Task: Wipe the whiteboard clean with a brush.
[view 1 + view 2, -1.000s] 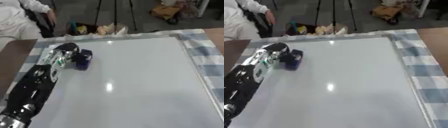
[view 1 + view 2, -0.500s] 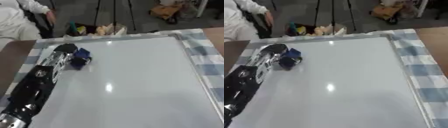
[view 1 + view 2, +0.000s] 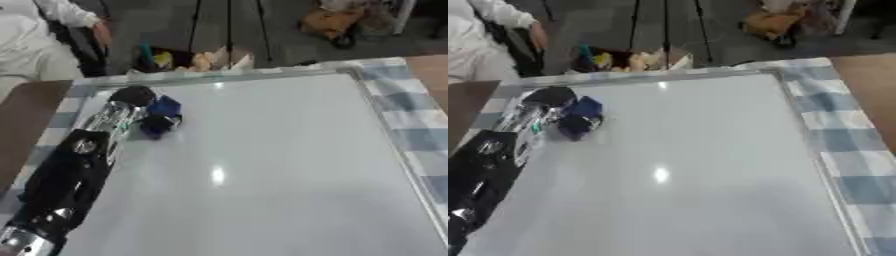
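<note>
A white whiteboard [image 3: 271,165] lies flat and fills most of the table; its surface looks blank apart from a light glare. My left arm reaches in from the lower left, and my left hand [image 3: 134,101] sits near the board's far left corner. Its fingers are curled round a dark blue brush [image 3: 161,117], which presses on the board just right of the hand. The same brush [image 3: 579,116] shows in the right eye view. My right hand shows in no view.
A blue and white checked cloth [image 3: 420,125] lies under the board, showing along the right and far edges. Brown table [image 3: 22,120] shows at the left. Beyond the far edge stand a tripod's legs [image 3: 229,25], bags and a seated person in white.
My left hand has barely moved the brush. The camera has not shifted.
</note>
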